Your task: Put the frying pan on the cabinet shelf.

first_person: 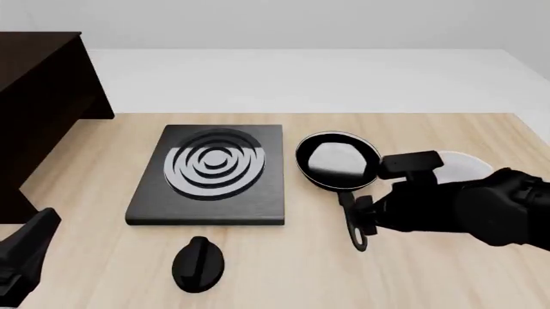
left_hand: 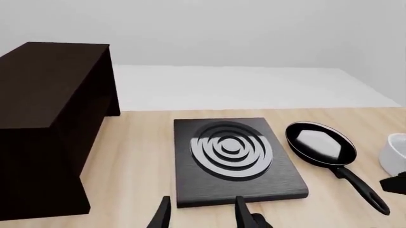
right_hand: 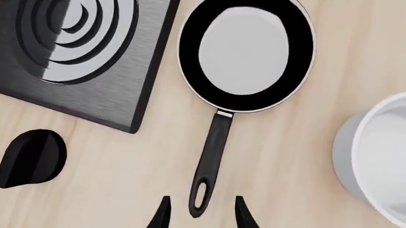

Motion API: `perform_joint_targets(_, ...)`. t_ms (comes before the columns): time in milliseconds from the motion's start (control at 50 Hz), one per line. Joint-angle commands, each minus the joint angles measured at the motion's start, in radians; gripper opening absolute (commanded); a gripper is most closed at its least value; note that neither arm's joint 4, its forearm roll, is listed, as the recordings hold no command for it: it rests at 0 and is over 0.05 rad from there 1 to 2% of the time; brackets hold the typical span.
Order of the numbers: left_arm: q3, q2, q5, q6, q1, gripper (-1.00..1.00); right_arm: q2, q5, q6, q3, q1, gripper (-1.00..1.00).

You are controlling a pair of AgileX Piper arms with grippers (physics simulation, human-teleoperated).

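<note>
frying pan (first_person: 338,159) flat on table, handle pointing toward right gripper (right_hand: 199,212)

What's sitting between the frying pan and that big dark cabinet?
In the front view, the square black stove plate lies between the frying pan and the cabinet; bare tabletop separates plate and cabinet.
</note>
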Motion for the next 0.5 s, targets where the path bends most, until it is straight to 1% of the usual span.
perform_joint_targets(20,0.003,0.006,-0.002,0.008,-0.006,1.00,0.073,-0.039,0.006,-0.016,0.007,1.00)
perform_joint_targets(40,0.003,0.006,-0.001,0.009,-0.006,1.00,0.079,-0.043,0.008,-0.017,-0.001,1.00)
perform_joint_targets(140,-0.007,0.009,0.008,0.013,-0.009,1.00,0.106,-0.061,0.013,-0.017,0.015,1.00)
perform_joint_targets(200,-0.012,0.009,0.014,0.030,-0.012,1.00,0.131,-0.075,0.009,-0.019,0.000,1.00)
perform_joint_targets(300,-0.014,0.012,0.017,0.035,-0.015,1.00,0.148,-0.080,0.016,-0.023,-0.004,1.00)
perform_joint_targets(320,-0.015,0.012,0.018,0.036,-0.017,1.00,0.154,-0.084,0.010,-0.025,-0.006,1.00)
perform_joint_targets(360,-0.015,0.012,0.018,0.036,-0.017,1.00,0.162,-0.088,0.011,-0.026,-0.006,1.00)
perform_joint_targets(420,-0.015,0.015,0.017,0.014,-0.020,1.00,0.172,-0.094,0.004,-0.025,-0.012,1.00)
perform_joint_targets(460,-0.016,0.016,0.018,0.017,-0.020,1.00,0.180,-0.101,0.007,-0.021,-0.011,1.00)
perform_joint_targets(500,-0.011,0.014,0.017,0.017,-0.022,1.00,0.193,-0.105,0.007,-0.017,0.012,1.00)
